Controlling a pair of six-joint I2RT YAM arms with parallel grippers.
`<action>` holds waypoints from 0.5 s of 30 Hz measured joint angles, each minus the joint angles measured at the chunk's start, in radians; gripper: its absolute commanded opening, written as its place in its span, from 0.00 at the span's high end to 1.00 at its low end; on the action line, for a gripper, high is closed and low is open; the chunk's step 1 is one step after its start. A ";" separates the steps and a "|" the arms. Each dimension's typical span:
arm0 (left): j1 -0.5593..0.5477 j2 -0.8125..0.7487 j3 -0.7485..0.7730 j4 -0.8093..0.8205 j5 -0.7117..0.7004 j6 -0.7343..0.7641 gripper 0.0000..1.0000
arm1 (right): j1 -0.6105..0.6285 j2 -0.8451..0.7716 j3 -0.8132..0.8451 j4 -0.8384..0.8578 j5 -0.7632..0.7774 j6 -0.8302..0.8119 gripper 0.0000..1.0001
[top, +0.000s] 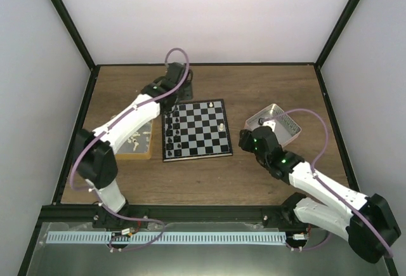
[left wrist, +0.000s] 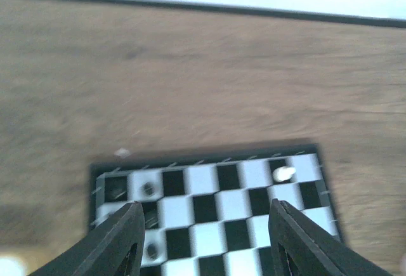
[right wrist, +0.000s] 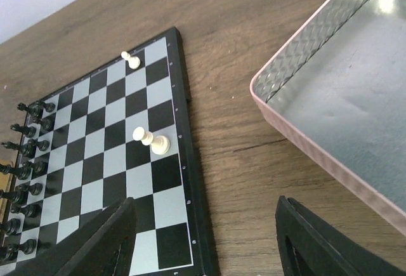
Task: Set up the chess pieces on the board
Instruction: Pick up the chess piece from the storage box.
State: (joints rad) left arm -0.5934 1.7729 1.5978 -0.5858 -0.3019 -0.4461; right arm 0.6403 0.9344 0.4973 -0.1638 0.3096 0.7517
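Brown wood-grain tabletop [top: 254, 174] fills a white-walled booth, and we see the board [top: 196, 133] lying flat near its middle. From overhead, black pieces [top: 170, 131] stand in two files along the board's 9 o'clock edge. Only two white pieces [right wrist: 152, 141] are on the squares: one in the far row towards 1 o'clock, the other in the file along the 3 o'clock edge, about halfway down.

At 9 o'clock from the board, just beside it, we find a tan tray [top: 147, 155] with loose pale pieces [top: 134, 139] lying in it. At 3 o'clock, set apart from the board, sits a pink tray [right wrist: 298, 143] with a shiny metal floor. Nothing rests near its 9 o'clock wall.

Our left gripper [left wrist: 204, 216] hangs over the board's 11 o'clock corner. Its fingers are spread wide with nothing between them. That wrist view is blurred, so the specks on the squares below are probably pieces, no more than that.

Our right gripper [right wrist: 206, 209] hovers between the board's 3 o'clock edge and the pink tray. Its fingers are likewise spread apart and hold nothing, with the board's near corner and bare wood showing below the gap.
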 measured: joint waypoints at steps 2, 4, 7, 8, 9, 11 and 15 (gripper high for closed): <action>0.031 -0.069 -0.104 0.011 -0.027 -0.015 0.49 | -0.001 0.035 0.004 0.010 -0.018 0.013 0.39; 0.074 -0.132 -0.212 0.016 -0.043 -0.033 0.53 | -0.002 0.070 0.015 0.021 -0.037 0.023 0.40; 0.160 -0.227 -0.378 0.021 -0.056 -0.071 0.57 | -0.002 0.119 0.033 0.047 -0.064 0.033 0.40; 0.190 -0.258 -0.427 0.023 -0.058 -0.081 0.57 | -0.002 0.135 0.039 0.056 -0.074 0.035 0.40; 0.226 -0.295 -0.481 0.026 -0.060 -0.098 0.57 | -0.002 0.152 0.045 0.064 -0.084 0.036 0.40; 0.282 -0.358 -0.564 0.039 -0.056 -0.123 0.54 | -0.002 0.181 0.055 0.076 -0.099 0.035 0.41; 0.396 -0.418 -0.668 0.076 0.001 -0.154 0.54 | -0.002 0.238 0.087 0.090 -0.127 0.035 0.41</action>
State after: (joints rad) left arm -0.1974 1.3548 0.9298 -0.5095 -0.3012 -0.5999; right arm 0.6380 1.1725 0.5838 -0.0738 0.1825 0.7872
